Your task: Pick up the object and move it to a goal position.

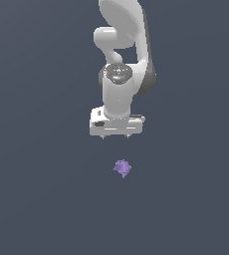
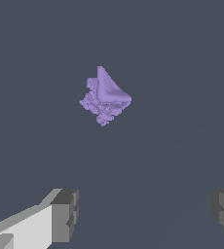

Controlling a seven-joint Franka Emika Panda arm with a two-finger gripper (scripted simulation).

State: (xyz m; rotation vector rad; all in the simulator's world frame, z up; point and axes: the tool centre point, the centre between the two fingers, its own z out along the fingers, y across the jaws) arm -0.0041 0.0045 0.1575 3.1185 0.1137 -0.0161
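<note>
Here's the tool (image 1: pixel 115 136), fingers spread wide and carrying nothing, hanging above the table (image 1: pixel 37 199) with the object (image 1: pixel 122 168) lying free below it. In the exterior view the little purple clump sits beneath the tool and a touch toward that view's right, clearly apart from the fingertips (image 2: pixel 65 214). The wrist view shows it ahead of the open gap rather than between the fingers, so my read is the tool must shift over it before dropping down.
</note>
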